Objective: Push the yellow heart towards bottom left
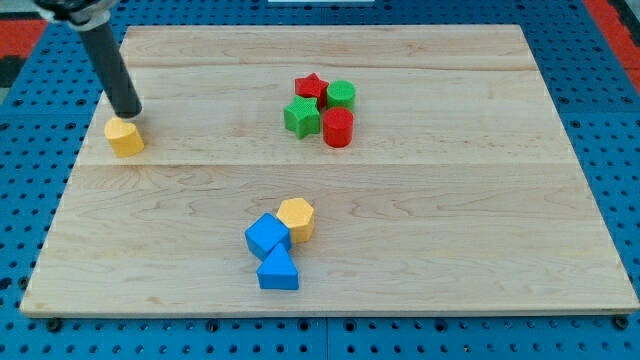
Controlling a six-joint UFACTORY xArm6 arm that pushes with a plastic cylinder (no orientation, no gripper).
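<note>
The yellow heart (125,136) lies near the left edge of the wooden board (450,220), in the upper left part. My tip (129,113) stands just above the heart at its top edge, touching or nearly touching it. The dark rod slants up to the view's top left.
A red star (311,86), a green round block (341,95), a green star (301,117) and a red cylinder (338,127) cluster at the upper middle. A yellow hexagon (297,218), a blue cube (267,237) and a blue triangle (278,271) cluster at the lower middle.
</note>
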